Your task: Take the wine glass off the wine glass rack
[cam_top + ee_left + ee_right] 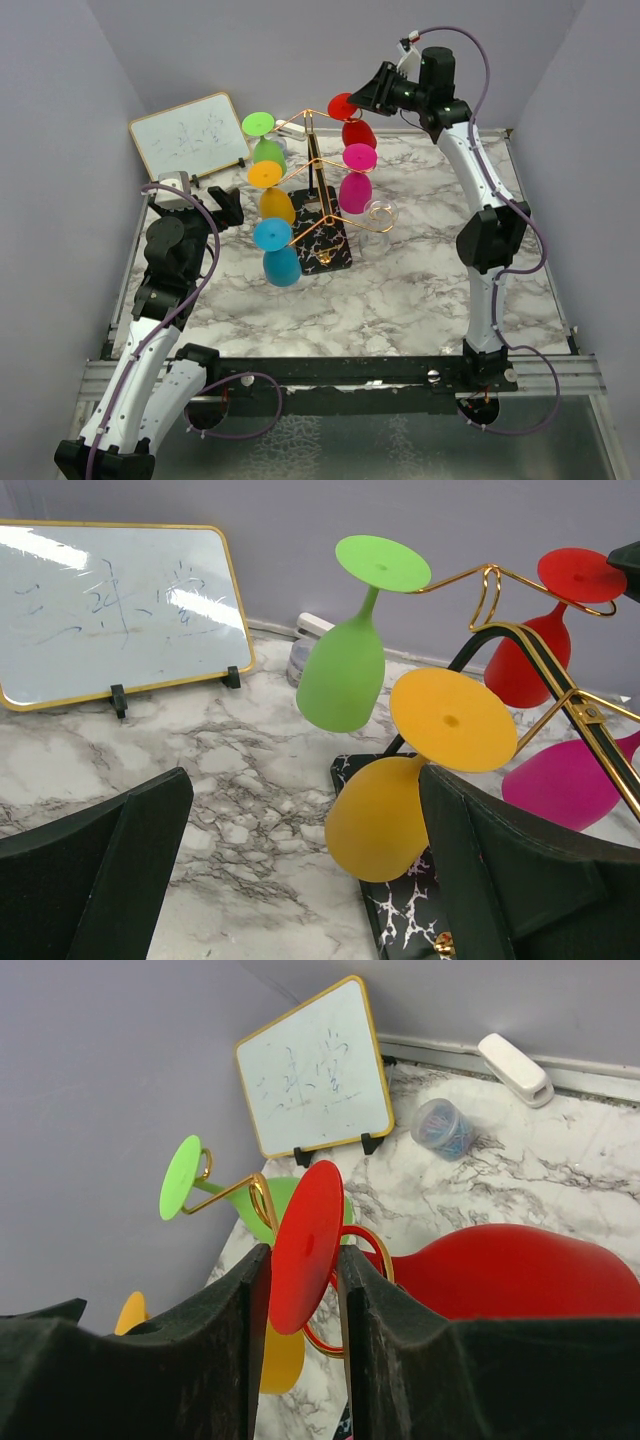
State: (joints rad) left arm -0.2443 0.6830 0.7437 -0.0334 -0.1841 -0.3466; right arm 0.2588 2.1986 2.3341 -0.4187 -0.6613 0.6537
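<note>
The left pincer (232, 205) hangs wide open over the left of the bench (420, 290). There is nothing between its fingers, and it points toward the rack but stays clear of it. Beyond it, at the far left, a small whiteboard (190, 135) leans on its stand.

The wine glass rack (335, 250) stands mid-bench on a black veined base, with gold arms curling out at several heights. On its left side hang a green glass (268, 152), a yellow glass (277, 205) and a blue glass (283, 266), all bowl down. On its right side hangs a magenta glass (354, 192).

Above that, on the top far-right arm, hangs the red wine glass (359, 133), its stem sitting in the gold curl. The right pincer (303, 1255) is about half closed on that glass's round foot, with a finger on each side of it.
</note>
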